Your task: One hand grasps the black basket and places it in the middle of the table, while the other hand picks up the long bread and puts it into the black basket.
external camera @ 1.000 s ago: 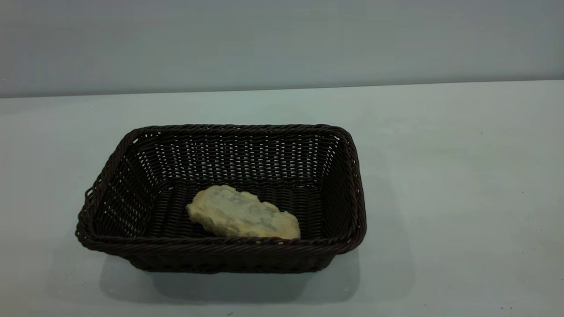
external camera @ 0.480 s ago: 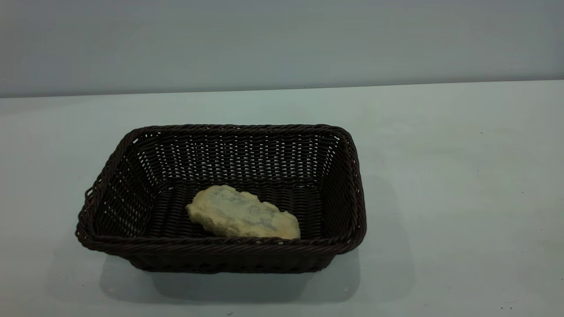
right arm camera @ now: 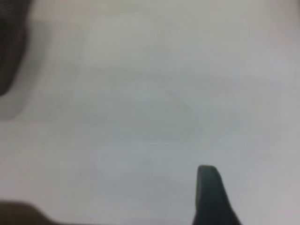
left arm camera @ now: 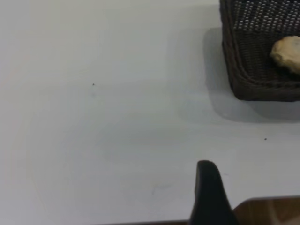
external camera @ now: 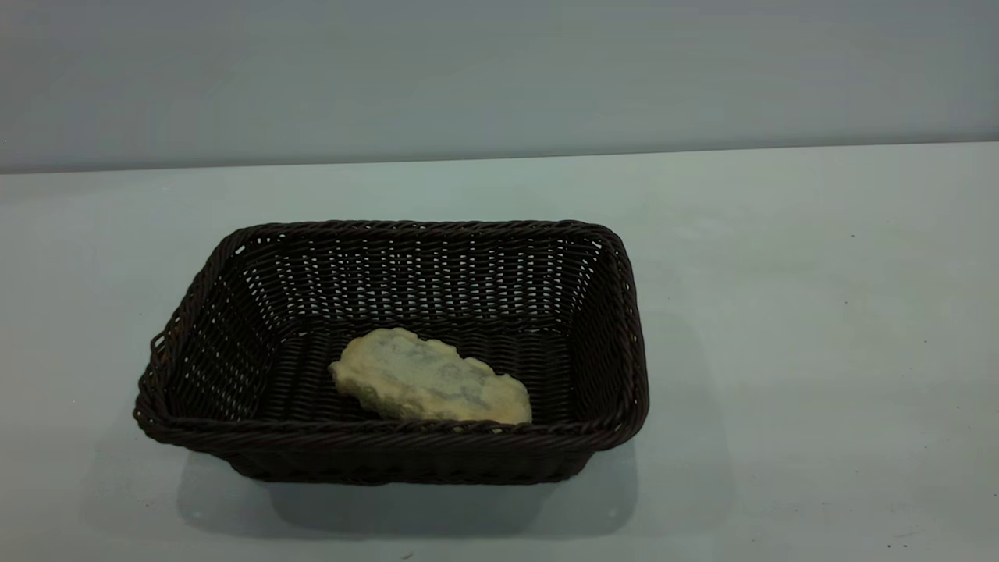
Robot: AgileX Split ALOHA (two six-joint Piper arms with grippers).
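The black basket (external camera: 390, 297) stands on the white table (external camera: 804, 328), a little left of the middle. The long bread (external camera: 429, 380) lies inside it near the front wall, pale cream underside up. Neither gripper shows in the exterior view. In the left wrist view a black part of my left gripper (left arm camera: 208, 194) hangs over bare table, well away from the basket's corner (left arm camera: 248, 75), where the bread's end (left arm camera: 287, 54) shows. In the right wrist view a black part of my right gripper (right arm camera: 210, 197) is over bare table, with the basket's edge (right arm camera: 8, 51) far off.
A grey wall runs behind the table's far edge (external camera: 499, 158). A brown strip beyond the table's edge (left arm camera: 267, 211) shows beside my left gripper.
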